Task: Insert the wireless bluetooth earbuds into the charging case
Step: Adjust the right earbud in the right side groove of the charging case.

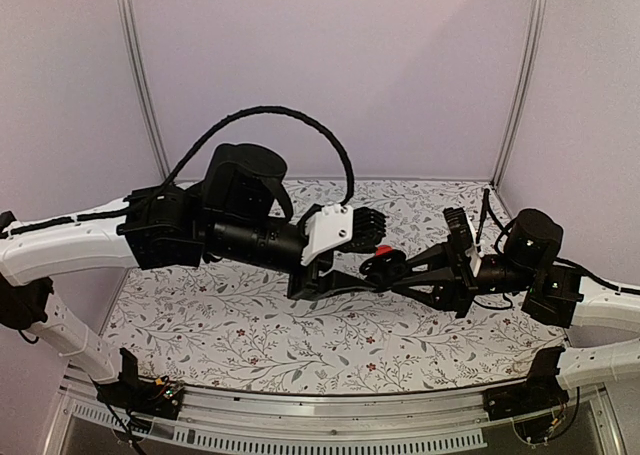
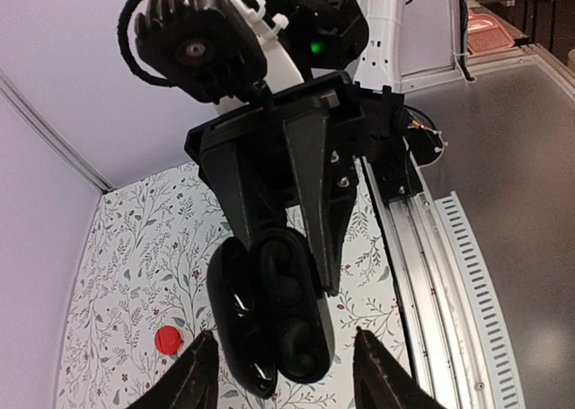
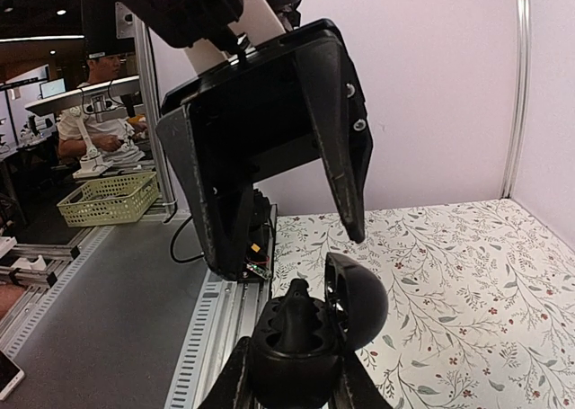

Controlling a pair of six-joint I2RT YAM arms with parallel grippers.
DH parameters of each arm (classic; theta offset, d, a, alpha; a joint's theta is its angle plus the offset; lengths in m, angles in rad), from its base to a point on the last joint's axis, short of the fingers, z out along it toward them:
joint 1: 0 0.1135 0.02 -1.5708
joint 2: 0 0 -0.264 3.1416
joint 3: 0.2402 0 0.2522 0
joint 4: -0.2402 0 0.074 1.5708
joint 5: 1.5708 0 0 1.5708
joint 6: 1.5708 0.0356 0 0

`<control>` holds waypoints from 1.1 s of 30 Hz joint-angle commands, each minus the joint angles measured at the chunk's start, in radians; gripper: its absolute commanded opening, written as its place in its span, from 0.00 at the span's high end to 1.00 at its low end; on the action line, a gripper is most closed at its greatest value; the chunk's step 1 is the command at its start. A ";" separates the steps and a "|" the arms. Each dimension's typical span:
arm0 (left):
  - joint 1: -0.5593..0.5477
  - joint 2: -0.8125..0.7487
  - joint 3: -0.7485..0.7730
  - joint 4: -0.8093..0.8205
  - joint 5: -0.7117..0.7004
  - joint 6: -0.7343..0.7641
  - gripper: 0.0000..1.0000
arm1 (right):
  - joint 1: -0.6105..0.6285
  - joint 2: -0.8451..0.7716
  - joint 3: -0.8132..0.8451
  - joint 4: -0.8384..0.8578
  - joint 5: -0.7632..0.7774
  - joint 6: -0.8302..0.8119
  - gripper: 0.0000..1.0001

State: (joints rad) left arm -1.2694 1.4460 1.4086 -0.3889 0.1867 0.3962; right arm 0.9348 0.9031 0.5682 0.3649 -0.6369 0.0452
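The charging case (image 3: 301, 355) is open and held in my right gripper (image 3: 292, 377), which is shut on its base. Its lid (image 3: 359, 301) stands up to the right. A small black rounded piece (image 3: 296, 303), apparently an earbud, sticks up from the base. In the left wrist view the case (image 2: 287, 310) lies open, with dark rounded shapes in both wells; I cannot tell whether these are seated buds. My left gripper (image 2: 283, 373) is open and empty, its fingertips (image 2: 199, 368) either side of the case and apart from it. In the top view both grippers meet mid-table (image 1: 373, 266).
A small red ball (image 2: 168, 340) lies on the floral table cover (image 1: 250, 325), also seen in the top view (image 1: 383, 250). Metal rails (image 2: 422, 274) run along the near edge. White walls stand at the back and sides.
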 commanded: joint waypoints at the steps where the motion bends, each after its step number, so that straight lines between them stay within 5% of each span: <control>1: -0.032 0.017 0.005 -0.031 -0.003 0.026 0.52 | 0.002 -0.004 0.015 0.022 0.018 0.012 1.00; 11: -0.036 -0.021 0.031 -0.029 -0.167 0.064 0.60 | 0.001 0.018 0.022 -0.048 0.036 -0.001 1.00; 22: -0.037 0.055 0.111 -0.146 -0.138 0.091 0.80 | 0.001 0.080 0.077 -0.160 0.069 -0.034 1.00; 33: -0.037 0.117 0.134 -0.179 -0.170 0.098 0.86 | 0.005 0.121 0.125 -0.233 0.082 -0.099 1.00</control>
State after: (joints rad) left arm -1.2980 1.5478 1.5154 -0.5442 0.0349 0.4866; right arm 0.9352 1.0126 0.6498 0.1669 -0.5762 -0.0254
